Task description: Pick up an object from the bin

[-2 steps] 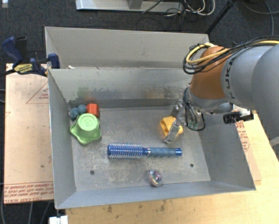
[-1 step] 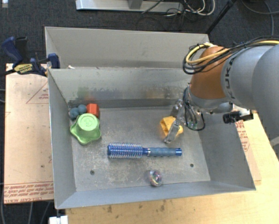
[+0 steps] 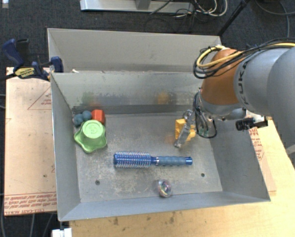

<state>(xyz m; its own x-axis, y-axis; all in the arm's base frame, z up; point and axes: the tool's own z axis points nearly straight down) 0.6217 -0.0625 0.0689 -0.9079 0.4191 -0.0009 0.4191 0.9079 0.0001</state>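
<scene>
— The pincer point(image 3: 183, 135) hangs low in the right half of the bin point(image 3: 132, 127), at a small yellow block point(image 3: 180, 127). Released or clenched?
— I cannot tell. Its metal overlaps the block and hides part of it.
— Where does the block lie?
— Right at the pincer's tip, just above the handle end of the blue hairbrush point(image 3: 149, 160). The green cup point(image 3: 91, 135) sits well apart, far left.

Silver arm point(image 3: 271, 83), orange cover point(image 3: 221, 83), yellow cables point(image 3: 206, 58)
</scene>
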